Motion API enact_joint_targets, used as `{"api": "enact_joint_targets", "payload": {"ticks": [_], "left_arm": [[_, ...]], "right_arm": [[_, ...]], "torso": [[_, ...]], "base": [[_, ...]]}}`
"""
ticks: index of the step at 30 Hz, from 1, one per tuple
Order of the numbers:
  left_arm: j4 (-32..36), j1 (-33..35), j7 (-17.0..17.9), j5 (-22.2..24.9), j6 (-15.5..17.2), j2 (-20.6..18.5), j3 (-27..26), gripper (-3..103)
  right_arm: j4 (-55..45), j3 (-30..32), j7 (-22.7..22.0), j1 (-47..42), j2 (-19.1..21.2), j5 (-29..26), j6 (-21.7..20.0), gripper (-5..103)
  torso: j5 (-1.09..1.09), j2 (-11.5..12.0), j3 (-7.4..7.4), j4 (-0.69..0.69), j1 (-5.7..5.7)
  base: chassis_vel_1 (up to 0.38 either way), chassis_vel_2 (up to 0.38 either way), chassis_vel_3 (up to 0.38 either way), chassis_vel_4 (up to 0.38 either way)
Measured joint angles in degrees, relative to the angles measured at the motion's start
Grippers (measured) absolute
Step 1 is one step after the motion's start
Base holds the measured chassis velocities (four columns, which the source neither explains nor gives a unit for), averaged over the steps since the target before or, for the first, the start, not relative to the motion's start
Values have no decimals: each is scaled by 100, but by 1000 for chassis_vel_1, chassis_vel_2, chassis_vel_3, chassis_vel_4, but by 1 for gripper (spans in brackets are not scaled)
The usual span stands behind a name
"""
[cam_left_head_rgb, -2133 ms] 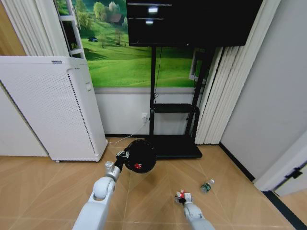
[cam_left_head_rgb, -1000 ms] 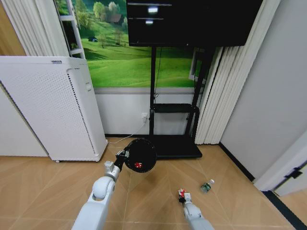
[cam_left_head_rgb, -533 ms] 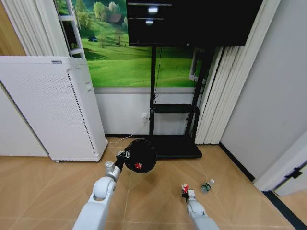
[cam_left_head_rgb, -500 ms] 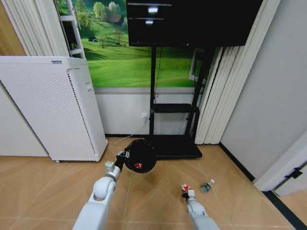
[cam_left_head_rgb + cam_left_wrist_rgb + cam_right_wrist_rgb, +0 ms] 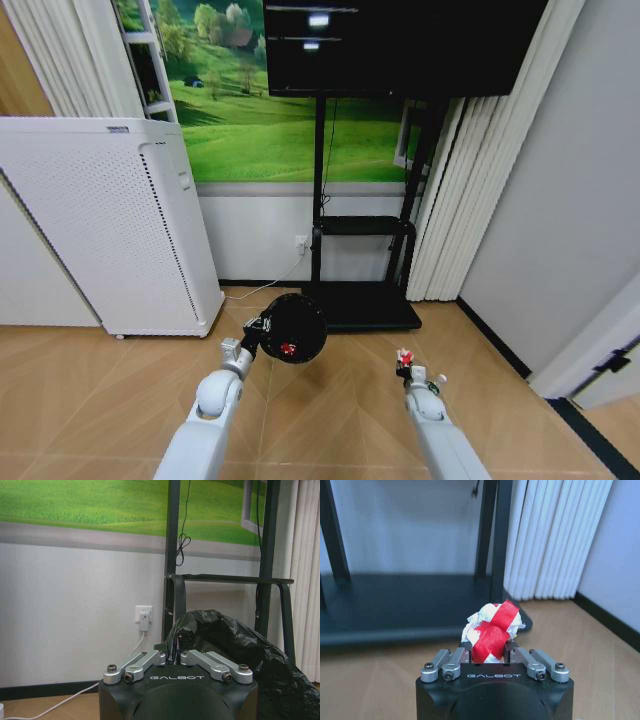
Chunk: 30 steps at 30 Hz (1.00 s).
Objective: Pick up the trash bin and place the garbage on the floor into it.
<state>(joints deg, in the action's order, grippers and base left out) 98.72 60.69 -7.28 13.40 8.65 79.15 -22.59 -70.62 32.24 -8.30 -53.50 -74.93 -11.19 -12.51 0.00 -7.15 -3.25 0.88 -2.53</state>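
Your left tool (image 5: pixel 262 327) is clamped on the bin's (image 5: pixel 293 327) rim, holding it off the floor (image 5: pixel 330 400). Your right tool (image 5: pixel 404 362) is clamped on a red-and-white scrap (image 5: pixel 491 629), raised right of the bin.

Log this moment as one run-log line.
left gripper: shut on trash bin rim, bin lifted | right gripper: shut on red-and-white scrap, raised | bin: one red scrap inside | plastic bottle: on floor
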Motion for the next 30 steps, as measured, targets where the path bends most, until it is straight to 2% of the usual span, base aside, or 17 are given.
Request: {"api": "enact_joint_targets", "payload": {"ticks": [6,8,9,12,16,25,27,29,30], "left_arm": [[-152,-70,-14,1,-34,15,-24,8],[-288,-128,-49,3,-69,33,-28,8],[-288,-128,-49,3,-69,33,-28,8],[-483,-250,-120,38,-122,69,-19,8],[-601,-367,-166,44,-145,96,52,8],[-745,-543,-165,-24,-156,236,411,8],[-746,-555,-141,-30,-148,259,492,8],[-676,-547,-76,-18,-103,264,633,8],[-676,-547,-76,-18,-103,264,633,8]], "right_arm": [[-913,23,112,-201,170,-382,-262,31],[-1426,21,211,-379,281,-727,-410,31],[-1426,21,211,-379,281,-727,-410,31],[-2187,12,408,-633,437,-1326,-581,31],[-2837,-68,597,-901,585,-1709,-678,31],[-3534,-454,887,-1230,647,-1844,-710,31],[-3564,-529,1045,-1231,712,-1875,-651,31],[-3409,-668,1650,-1159,969,-1948,-360,31],[-3409,-668,1650,-1159,969,-1948,-360,31]], "torso": [[-1,0,0,0,0],[0,0,0,1,0],[0,0,0,1,0],[0,0,0,0,0],[0,0,0,0,0],[0,0,0,1,0],[0,0,0,0,0],[0,0,0,0,0],[0,0,0,0,0]], "base": [[0,0,0,0],[0,0,0,0],[0,0,0,0],[0,0,0,0],[0,0,0,0],[0,0,0,0],[0,0,0,0],[0,0,0,0],[0,0,0,0]]}}
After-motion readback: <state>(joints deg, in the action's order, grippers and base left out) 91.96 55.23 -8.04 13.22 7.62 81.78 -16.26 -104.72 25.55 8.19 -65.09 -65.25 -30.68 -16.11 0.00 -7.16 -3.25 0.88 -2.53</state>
